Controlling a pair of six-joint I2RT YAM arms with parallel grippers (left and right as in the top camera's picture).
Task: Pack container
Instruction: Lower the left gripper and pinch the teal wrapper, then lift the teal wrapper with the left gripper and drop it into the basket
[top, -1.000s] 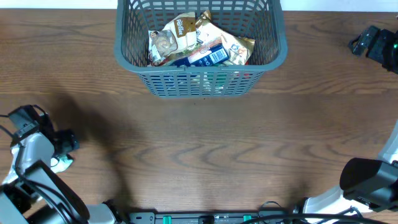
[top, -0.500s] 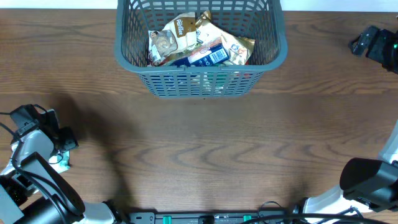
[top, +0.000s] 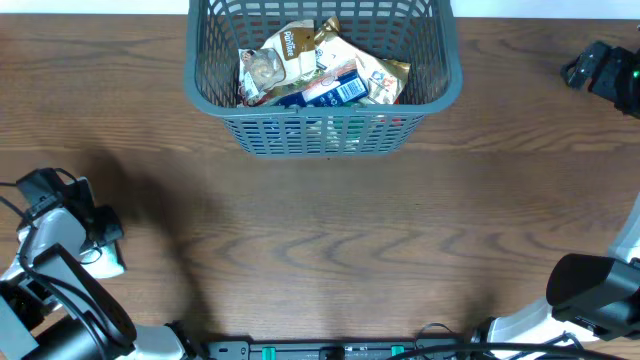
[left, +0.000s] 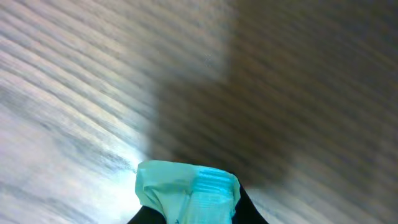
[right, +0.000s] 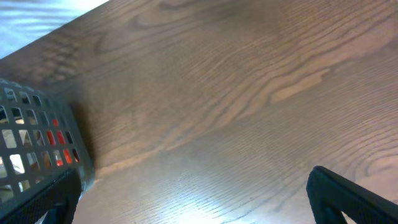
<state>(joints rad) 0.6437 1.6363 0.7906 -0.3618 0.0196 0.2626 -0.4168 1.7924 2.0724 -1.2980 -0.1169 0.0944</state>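
The left arm (top: 50, 245) is black and pale grey, with thin black cables (top: 12, 200) looping behind its jaws. The right arm (top: 592, 285) has a fat, round black part sitting on a white one. Its fingers (right: 351, 199) are black and blocky, one on each side of the jaws.

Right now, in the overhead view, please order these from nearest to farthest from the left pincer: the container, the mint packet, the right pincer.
1. Mint packet: at the left pincer's tip.
2. Container: far centre.
3. Right pincer: far right corner.
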